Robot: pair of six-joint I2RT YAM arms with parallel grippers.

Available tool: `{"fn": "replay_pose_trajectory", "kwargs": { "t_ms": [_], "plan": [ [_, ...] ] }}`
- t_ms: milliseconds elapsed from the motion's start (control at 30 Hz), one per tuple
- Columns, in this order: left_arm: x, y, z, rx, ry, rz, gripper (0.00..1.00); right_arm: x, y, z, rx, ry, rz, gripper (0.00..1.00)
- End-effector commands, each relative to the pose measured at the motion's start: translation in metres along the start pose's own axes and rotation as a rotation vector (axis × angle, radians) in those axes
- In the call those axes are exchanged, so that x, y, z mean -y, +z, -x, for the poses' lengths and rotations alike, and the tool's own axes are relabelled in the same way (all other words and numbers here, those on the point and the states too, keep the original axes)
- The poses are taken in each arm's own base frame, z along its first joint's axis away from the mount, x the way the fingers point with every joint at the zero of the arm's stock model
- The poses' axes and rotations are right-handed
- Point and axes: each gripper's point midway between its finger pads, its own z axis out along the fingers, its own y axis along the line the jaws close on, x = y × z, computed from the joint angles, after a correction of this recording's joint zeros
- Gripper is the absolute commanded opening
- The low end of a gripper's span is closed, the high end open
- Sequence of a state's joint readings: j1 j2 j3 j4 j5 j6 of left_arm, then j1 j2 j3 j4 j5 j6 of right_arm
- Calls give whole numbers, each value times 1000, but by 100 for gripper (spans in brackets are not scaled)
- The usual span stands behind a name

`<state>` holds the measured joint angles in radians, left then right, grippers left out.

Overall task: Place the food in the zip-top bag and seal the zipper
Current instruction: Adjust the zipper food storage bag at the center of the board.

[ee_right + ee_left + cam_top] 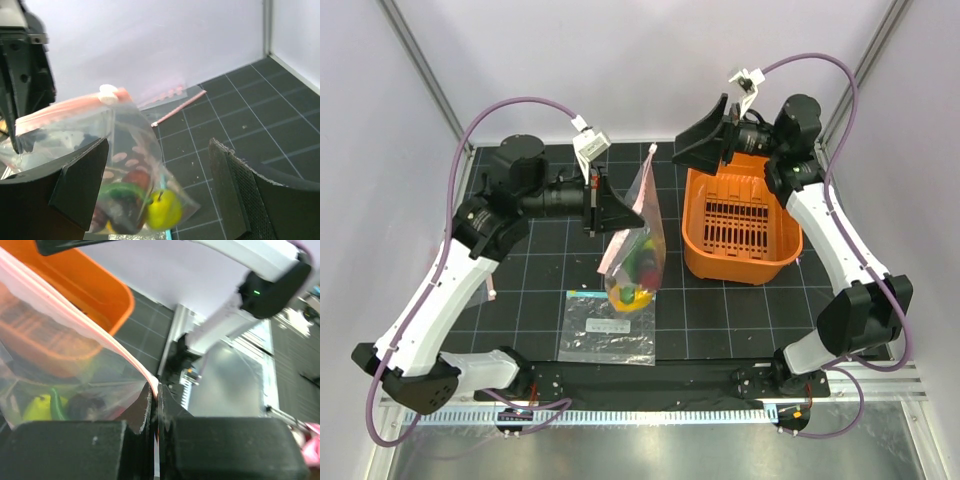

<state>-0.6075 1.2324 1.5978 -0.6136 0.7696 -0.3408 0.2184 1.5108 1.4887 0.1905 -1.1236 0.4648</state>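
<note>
The left gripper (595, 207) is pressed together on the zipper (100, 335), pinching the pink strip partway along the bag's mouth; in the left wrist view the strip runs straight into the shut fingers (142, 412). From that pinch the zip-top bag (638, 225) hangs above the bench (540, 250), mouth edge uppermost and slanting, its belly drooping toward the near side. The food (632, 280) sits bunched in the bottom of the bag: the yellow pepper (162, 207) lowest, the green round fruit (120, 191) and the dark maroon piece (135, 177) just above it, and the slim green chili (57, 405) beside the yellow in the left wrist view. A small white tab (107, 92) rides on the strip at its far end

The right gripper (705, 138) is spread wide with nothing between its fingers (82, 187); it hangs over the far rim of the orange basket (715, 255), apart from the bag and pointing toward it. The basket stands on the bench just right of the hanging bag. A second clear bag with a teal strip (610, 335) lies flat on the bench below the hanging one
</note>
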Motion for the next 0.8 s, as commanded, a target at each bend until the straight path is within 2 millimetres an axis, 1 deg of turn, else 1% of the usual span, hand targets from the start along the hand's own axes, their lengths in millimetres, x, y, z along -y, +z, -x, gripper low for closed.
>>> {"fn": "replay_pose_trajectory", "kwargs": {
  "t_ms": [0, 67, 133, 167, 200, 267, 300, 367, 400, 433, 467, 500, 533, 567, 600, 667, 700, 733, 767],
  "plan": [
    [46, -15, 8, 18, 62, -193, 0, -37, -2, 20, 18, -169, 176, 88],
    [59, -21, 9, 16, 71, -239, 0, -45, -4, 17, 7, -145, 214, 88],
    [68, -24, 12, 16, 69, -274, 0, -58, -5, 20, 13, -190, 262, 88],
    [74, -26, 12, 7, 55, -304, 0, -61, -6, 16, 9, -189, 278, 88],
    [79, -28, 16, 14, 61, -322, 0, -70, -7, 20, 24, -204, 297, 88],
    [89, -32, 19, 10, 55, -364, 0, -81, -7, 20, 32, -207, 323, 88],
    [92, -34, 19, 10, 56, -375, 0, -90, -8, 22, 39, -215, 345, 88],
    [98, -37, 21, 9, 52, -402, 0, -100, -5, 22, 42, -202, 382, 88],
    [102, -38, 21, 6, 56, -418, 0, -109, -6, 27, 65, -253, 406, 88],
    [103, -39, 22, 7, 58, -424, 0, -117, -7, 29, 63, -196, 426, 87],
    [106, -40, 24, 13, 69, -433, 0, -120, -6, 29, 69, -187, 446, 86],
    [108, -41, 24, 13, 72, -441, 0, -131, -8, 31, 97, -242, 485, 86],
    [109, -41, 25, 16, 75, -442, 0, -138, -10, 33, 99, -175, 509, 84],
    [109, -41, 26, 19, 82, -445, 0, -143, -10, 38, 97, -178, 527, 80],
    [110, -41, 28, 25, 88, -446, 0, -147, -4, 34, 81, -161, 551, 77],
    [108, -40, 29, 30, 91, -439, 0, -158, -1, 28, 53, -176, 582, 72],
    [108, -39, 30, 31, 93, -438, 0, -164, 0, 27, 52, -181, 596, 56],
    [106, -38, 31, 38, 102, -430, 0, -165, 0, 29, 59, -177, 597, 41],
    [103, -37, 32, 48, 105, -414, 0, -165, 0, 29, 64, -167, 597, 22]
  ]
}}
